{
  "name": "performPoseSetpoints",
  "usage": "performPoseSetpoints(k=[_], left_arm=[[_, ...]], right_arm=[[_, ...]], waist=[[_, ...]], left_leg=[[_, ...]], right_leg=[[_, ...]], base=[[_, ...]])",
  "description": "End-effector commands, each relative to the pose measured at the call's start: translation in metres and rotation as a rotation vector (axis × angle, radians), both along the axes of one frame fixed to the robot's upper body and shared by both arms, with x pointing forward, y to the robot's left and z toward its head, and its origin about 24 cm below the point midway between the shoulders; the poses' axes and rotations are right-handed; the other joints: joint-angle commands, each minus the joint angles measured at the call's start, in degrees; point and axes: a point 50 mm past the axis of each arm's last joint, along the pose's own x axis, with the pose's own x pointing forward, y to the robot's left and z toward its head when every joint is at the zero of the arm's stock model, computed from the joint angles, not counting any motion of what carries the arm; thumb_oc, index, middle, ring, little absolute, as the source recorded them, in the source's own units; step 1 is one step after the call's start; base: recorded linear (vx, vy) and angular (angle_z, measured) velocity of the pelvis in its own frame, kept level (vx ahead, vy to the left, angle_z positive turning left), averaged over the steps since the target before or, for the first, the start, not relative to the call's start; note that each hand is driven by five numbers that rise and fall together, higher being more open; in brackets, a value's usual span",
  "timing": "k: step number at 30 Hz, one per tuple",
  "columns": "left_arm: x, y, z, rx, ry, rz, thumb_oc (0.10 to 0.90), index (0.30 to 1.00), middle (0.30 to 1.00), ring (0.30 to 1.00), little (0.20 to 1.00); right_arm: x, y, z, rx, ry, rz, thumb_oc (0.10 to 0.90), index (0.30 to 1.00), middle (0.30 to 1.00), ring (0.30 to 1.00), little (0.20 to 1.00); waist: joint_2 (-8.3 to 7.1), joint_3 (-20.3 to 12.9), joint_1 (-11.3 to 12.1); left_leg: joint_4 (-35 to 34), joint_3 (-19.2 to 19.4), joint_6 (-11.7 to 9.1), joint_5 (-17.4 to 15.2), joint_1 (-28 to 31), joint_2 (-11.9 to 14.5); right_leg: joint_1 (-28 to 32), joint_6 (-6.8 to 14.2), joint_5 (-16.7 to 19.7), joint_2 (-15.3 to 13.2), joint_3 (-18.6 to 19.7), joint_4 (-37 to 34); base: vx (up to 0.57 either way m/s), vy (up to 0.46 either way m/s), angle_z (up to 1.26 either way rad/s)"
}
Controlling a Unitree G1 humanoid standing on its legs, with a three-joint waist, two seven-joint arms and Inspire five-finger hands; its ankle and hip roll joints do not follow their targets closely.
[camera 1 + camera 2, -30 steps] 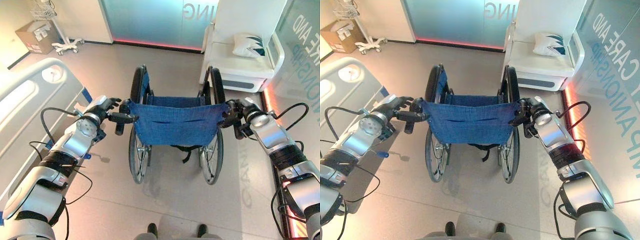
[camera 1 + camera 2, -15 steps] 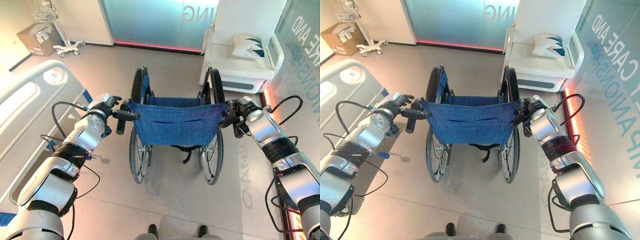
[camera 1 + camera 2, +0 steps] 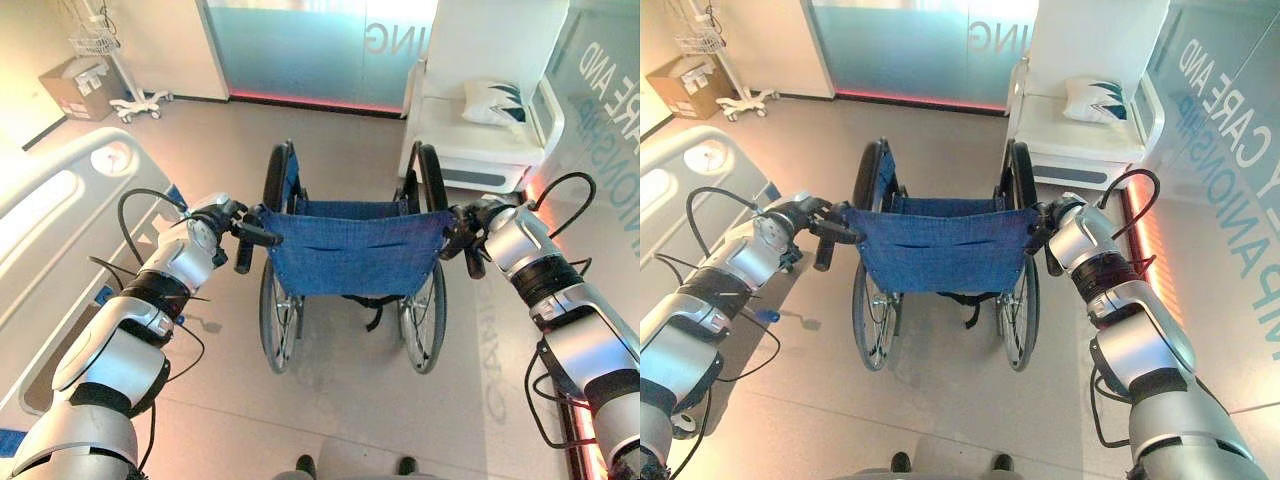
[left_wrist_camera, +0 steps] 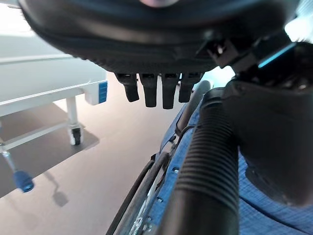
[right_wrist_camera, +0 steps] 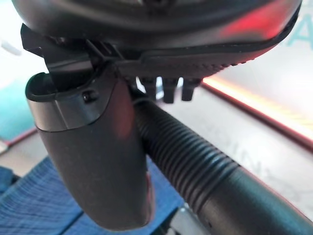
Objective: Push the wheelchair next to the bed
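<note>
The wheelchair (image 3: 350,250) with its blue cloth back stands in the middle of the floor, facing away from me. My left hand (image 3: 222,215) is open around the left push handle (image 4: 208,161), thumb over the ribbed grip and fingers (image 4: 151,90) held out on the other side. On the opposite side, the right hand (image 3: 470,222) is open around the right push handle (image 5: 190,156) in the same way. The bed (image 3: 60,210), with its white rail, runs along the left, about an arm's width from the wheelchair's left wheel (image 3: 275,310).
A white armchair (image 3: 480,130) with a pillow (image 3: 495,100) stands at the back right, close to the wheelchair's right wheel (image 3: 432,175). A cardboard box (image 3: 75,85) and a wheeled stand (image 3: 140,100) are at the back left. Open floor lies between the wheelchair and a glass wall (image 3: 300,45).
Both arms have shifted only slightly with the hands still on the handles. The view has shifted a little; the wheelchair has barely moved against the armchair and bed.
</note>
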Motion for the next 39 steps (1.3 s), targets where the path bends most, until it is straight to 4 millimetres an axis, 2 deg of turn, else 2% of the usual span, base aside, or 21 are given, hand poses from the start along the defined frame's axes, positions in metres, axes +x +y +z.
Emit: performPoseSetpoints(k=[1,6,10,18,27,30,36,37,38,39], left_arm=[[0.005,0.031,0.040,0.188,0.033,0.150,0.800,0.900,0.900,0.900,0.900],[0.003,0.031,0.032,0.219,0.155,0.168,0.800,0.900,0.900,0.900,0.900],[0.004,0.027,0.027,0.212,0.176,0.162,0.800,0.900,0.900,0.900,0.900],[0.002,0.018,0.009,0.175,0.240,0.145,0.800,0.900,0.900,0.900,0.900],[0.003,-0.004,-0.012,0.147,0.286,0.083,0.800,0.900,0.900,0.900,0.900],[0.000,-0.006,-0.021,0.137,0.301,0.097,0.800,0.900,0.900,0.900,0.900],[-0.005,-0.009,-0.036,0.150,0.336,0.096,0.800,0.900,0.900,0.900,0.900],[-0.005,-0.011,-0.039,0.150,0.341,0.082,0.780,0.869,0.869,0.869,0.869],[-0.005,-0.011,-0.039,0.150,0.341,0.081,0.780,0.869,0.869,0.869,0.869],[-0.005,-0.012,-0.041,0.149,0.337,0.068,0.590,0.585,0.585,0.585,0.585]], right_arm=[[-0.004,-0.049,0.026,-0.249,0.015,-0.154,0.800,0.900,0.900,0.900,0.900],[0.002,-0.037,0.023,-0.190,-0.006,-0.101,0.800,0.900,0.900,0.900,0.900],[0.005,-0.025,0.024,-0.152,-0.053,-0.080,0.800,0.900,0.900,0.900,0.900],[0.005,-0.023,0.019,-0.138,-0.057,-0.089,0.800,0.900,0.900,0.900,0.900],[0.004,-0.020,0.010,-0.085,-0.053,-0.091,0.800,0.900,0.900,0.900,0.900],[0.002,-0.014,0.002,-0.037,-0.028,-0.075,0.800,0.900,0.900,0.900,0.900],[-0.001,-0.012,-0.005,-0.055,0.027,-0.053,0.800,0.900,0.900,0.900,0.900],[-0.002,-0.011,-0.008,-0.056,0.051,-0.041,0.634,0.651,0.651,0.651,0.651],[-0.002,-0.011,-0.008,-0.057,0.055,-0.039,0.634,0.651,0.651,0.651,0.651],[-0.002,-0.011,-0.010,-0.059,0.071,-0.031,0.483,0.425,0.425,0.425,0.425]], waist=[[0.69,-1.5,-0.8],[0.83,-1.5,-1.0],[0.84,-1.5,-1.2],[0.86,-1.8,-1.4],[0.65,-1.7,-2.0],[0.50,-1.3,-2.2],[0.36,-0.9,-2.5],[0.37,-0.7,-2.5],[0.38,-0.7,-2.5],[0.38,-0.7,-2.5]], left_leg=[[2.4,0.5,1.7,-5.5,0.3,-4.1],[2.4,0.5,1.6,-5.3,0.4,-4.2],[2.6,0.7,1.6,-5.3,0.3,-4.3],[2.6,0.8,1.7,-5.3,0.5,-4.3],[2.6,1.2,1.6,-5.4,0.7,-4.1],[2.5,1.2,1.5,-5.4,0.7,-4.0],[2.5,1.2,1.5,-5.3,0.6,-4.0],[2.4,1.2,1.5,-5.2,0.5,-3.9],[2.4,1.2,1.5,-5.2,0.5,-3.9],[2.4,1.2,1.5,-5.2,0.5,-3.9]], right_leg=[[-0.3,-0.7,-0.1,1.9,1.3,1.4],[-0.2,-0.6,0.1,1.7,1.3,1.3],[-0.2,-0.5,0.2,1.6,1.5,1.3],[-0.1,-0.5,0.3,1.9,1.9,1.2],[-0.1,-0.6,0.1,2.1,2.5,1.2],[-0.1,-0.6,0.1,2.2,2.7,1.2],[-0.3,-0.7,0.2,2.2,3.0,1.2],[-0.4,-0.7,0.2,2.2,3.1,1.1],[-0.4,-0.7,0.2,2.2,3.1,1.1],[-0.4,-0.8,0.2,2.2,3.1,1.1]], base=[[0.00,0.000,0.00],[0.00,0.000,0.00],[0.00,0.000,0.00],[0.00,0.000,0.00],[0.00,0.000,0.00],[0.00,0.000,0.00],[0.00,0.000,0.00],[0.00,0.000,0.00],[0.00,0.000,0.00],[0.00,0.000,0.00]])
